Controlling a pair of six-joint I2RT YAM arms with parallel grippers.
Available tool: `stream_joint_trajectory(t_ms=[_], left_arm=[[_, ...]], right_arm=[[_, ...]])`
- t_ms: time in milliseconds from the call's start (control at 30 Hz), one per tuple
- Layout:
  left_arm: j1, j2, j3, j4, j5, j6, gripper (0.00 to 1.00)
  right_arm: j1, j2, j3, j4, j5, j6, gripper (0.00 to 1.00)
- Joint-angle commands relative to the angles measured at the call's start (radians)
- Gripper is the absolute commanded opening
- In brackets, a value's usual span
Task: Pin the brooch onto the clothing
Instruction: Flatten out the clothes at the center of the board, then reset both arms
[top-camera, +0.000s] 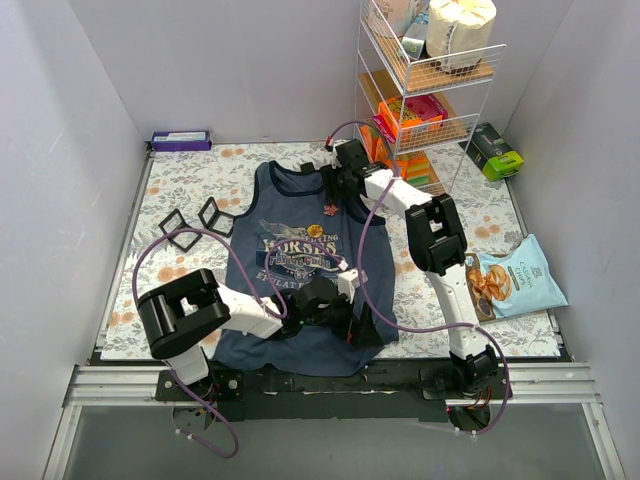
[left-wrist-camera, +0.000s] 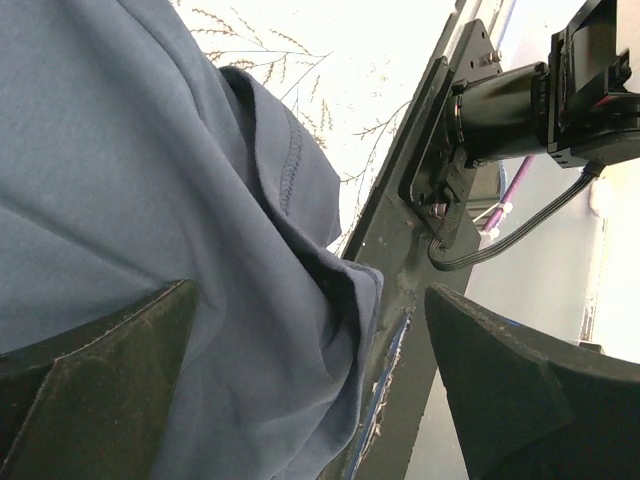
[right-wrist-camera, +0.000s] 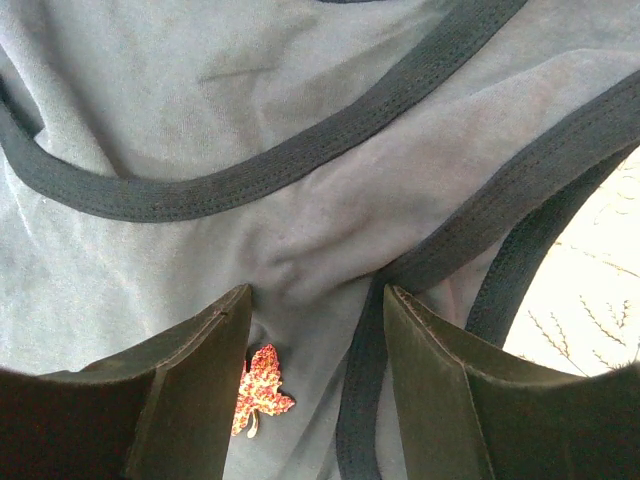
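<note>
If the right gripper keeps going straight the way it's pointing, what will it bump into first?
Most likely the tank top: the right gripper points at a raised fold of blue cloth between its open fingers. The leaf brooch lies just off to one side.

Top external: fixed high at the near side, facing down and forward over the whole table. Left wrist: very close above the tank top hem at the near table edge. Right wrist: close, looking down on neckline trim and leaf brooch. Shared by all three: the tank top.
</note>
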Motion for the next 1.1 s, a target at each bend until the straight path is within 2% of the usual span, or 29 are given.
stream_joint_trajectory(t_ms=[0,200,267,333,433,467,600,633,667,767,933,1067], left_arm=[[-0.021,-0.010,0.044,-0.127,0.009,0.033,0.98],[0.024,-0.160,0.148,-0.315,-0.169,0.187,0.98],[0.066,-0.211,0.152,-0.372,-0.264,0.215,0.98],[0.120,-0.281,0.127,-0.394,-0.283,0.248,0.98],[0.284,-0.385,0.083,-0.410,-0.246,0.251,0.98],[0.377,-0.412,0.081,-0.423,-0.232,0.254,0.98],[0.600,-0.492,0.121,-0.518,-0.178,0.273,0.98],[0.651,-0.506,0.129,-0.547,-0.128,0.265,0.98],[0.748,-0.525,0.144,-0.556,-0.087,0.261,0.98],[0.878,-0.565,0.182,-0.579,0.021,0.276,0.98],[0.890,-0.621,0.254,-0.725,-0.080,0.331,0.98],[0.890,-0.674,0.274,-0.760,-0.138,0.343,0.98]], right_arm=[[-0.038,0.050,0.005,-0.058,-0.032,-0.007,0.64],[-0.035,-0.093,-0.040,-0.055,-0.080,-0.079,0.67],[-0.026,-0.205,-0.083,-0.049,-0.042,-0.101,0.67],[-0.006,-0.339,-0.184,-0.014,-0.016,-0.116,0.68],[0.001,-0.516,-0.326,0.034,-0.016,-0.109,0.68],[0.002,-0.558,-0.360,0.041,-0.014,-0.108,0.68],[-0.001,-0.769,-0.563,0.098,0.061,-0.093,0.69],[-0.002,-0.843,-0.598,0.104,0.085,-0.081,0.70],[-0.006,-0.880,-0.673,0.109,0.091,-0.075,0.70],[-0.035,-1.013,-0.820,0.126,0.089,-0.033,0.72],[-0.127,-1.240,-1.026,0.189,0.033,0.031,0.73],[-0.156,-1.369,-1.130,0.209,0.030,0.057,0.75]])
